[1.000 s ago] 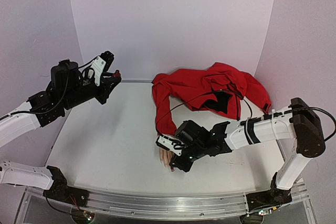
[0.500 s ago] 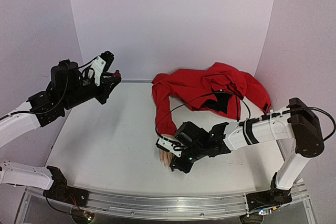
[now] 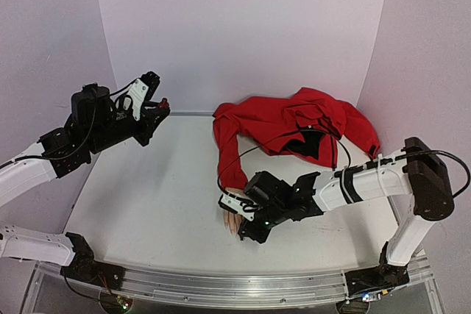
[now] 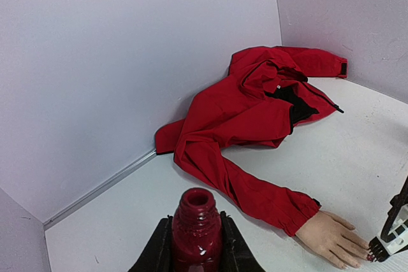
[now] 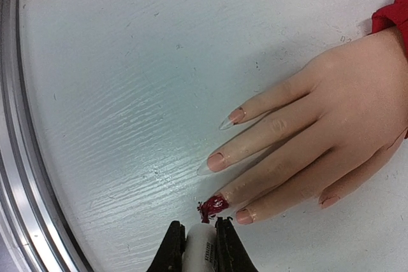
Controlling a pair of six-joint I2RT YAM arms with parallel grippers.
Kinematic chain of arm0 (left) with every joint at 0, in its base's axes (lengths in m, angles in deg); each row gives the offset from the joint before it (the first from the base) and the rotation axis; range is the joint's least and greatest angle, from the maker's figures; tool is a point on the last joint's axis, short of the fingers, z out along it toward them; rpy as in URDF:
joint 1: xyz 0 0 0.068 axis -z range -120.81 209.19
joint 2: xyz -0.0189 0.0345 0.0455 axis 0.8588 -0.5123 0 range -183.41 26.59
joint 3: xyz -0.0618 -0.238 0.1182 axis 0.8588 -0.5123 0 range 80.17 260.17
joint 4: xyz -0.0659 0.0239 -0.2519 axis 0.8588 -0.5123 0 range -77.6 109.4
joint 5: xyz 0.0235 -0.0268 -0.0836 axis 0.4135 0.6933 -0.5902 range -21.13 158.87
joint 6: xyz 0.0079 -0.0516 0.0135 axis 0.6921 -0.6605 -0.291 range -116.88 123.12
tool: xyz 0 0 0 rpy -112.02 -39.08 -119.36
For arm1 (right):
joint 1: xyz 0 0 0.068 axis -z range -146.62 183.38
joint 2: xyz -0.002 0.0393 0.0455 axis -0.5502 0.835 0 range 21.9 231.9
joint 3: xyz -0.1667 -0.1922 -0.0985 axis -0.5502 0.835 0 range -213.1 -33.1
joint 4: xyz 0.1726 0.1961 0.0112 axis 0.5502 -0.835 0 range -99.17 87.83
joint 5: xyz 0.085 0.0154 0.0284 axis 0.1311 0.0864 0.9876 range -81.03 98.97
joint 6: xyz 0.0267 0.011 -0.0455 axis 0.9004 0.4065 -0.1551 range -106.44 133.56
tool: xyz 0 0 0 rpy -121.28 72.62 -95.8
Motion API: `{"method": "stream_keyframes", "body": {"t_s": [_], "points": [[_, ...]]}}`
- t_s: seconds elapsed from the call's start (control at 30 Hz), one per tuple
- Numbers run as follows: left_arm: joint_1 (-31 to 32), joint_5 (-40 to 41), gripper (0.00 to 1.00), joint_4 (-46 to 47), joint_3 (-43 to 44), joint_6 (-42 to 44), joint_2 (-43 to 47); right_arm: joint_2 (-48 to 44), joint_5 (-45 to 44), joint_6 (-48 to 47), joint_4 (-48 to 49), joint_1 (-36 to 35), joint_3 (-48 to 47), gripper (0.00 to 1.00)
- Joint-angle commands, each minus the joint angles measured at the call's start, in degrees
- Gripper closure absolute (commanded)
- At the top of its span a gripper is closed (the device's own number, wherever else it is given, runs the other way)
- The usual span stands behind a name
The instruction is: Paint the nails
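Note:
A pale mannequin hand [image 5: 325, 132] with a red sleeve [image 3: 234, 159] lies palm down on the white table. One nail [image 5: 214, 206] is painted dark red; three nails beside it [image 5: 216, 161] are natural pink. My right gripper [image 5: 199, 241] is shut on the white brush cap [image 5: 199, 251], its brush tip touching the red nail. My left gripper [image 4: 196, 246] is shut on the open dark-red polish bottle [image 4: 196, 229], held up at the far left [image 3: 151, 112]. The hand also shows in the left wrist view [image 4: 331, 239].
A crumpled red jacket [image 3: 302, 126] lies at the back right of the table. The table's metal front rail [image 5: 25, 176] runs close to the fingertips. Walls close in the back and both sides.
My right gripper has shifted very slightly left along the fingertips. The left arm and bottle have not moved.

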Motion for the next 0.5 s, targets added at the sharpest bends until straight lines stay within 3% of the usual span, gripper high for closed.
{"method": "stream_keyframes", "body": {"t_s": [0.0, 0.27, 0.47], "points": [[-0.32, -0.37, 1.0, 4.08, 0.1, 0.09, 0.98, -3.91, -1.64, 1.35, -0.58, -0.34, -0.24, 1.0], [-0.32, -1.9, 1.0, 4.04, 1.01, -1.19, 2.39, -10.45, -3.39, 9.26, -0.81, -0.35, -1.34, 1.0], [-0.32, -9.28, 1.0, 3.06, 3.32, -6.85, 3.34, -14.95, -7.7, 15.29, -1.93, -0.33, -1.31, 1.0]]}}
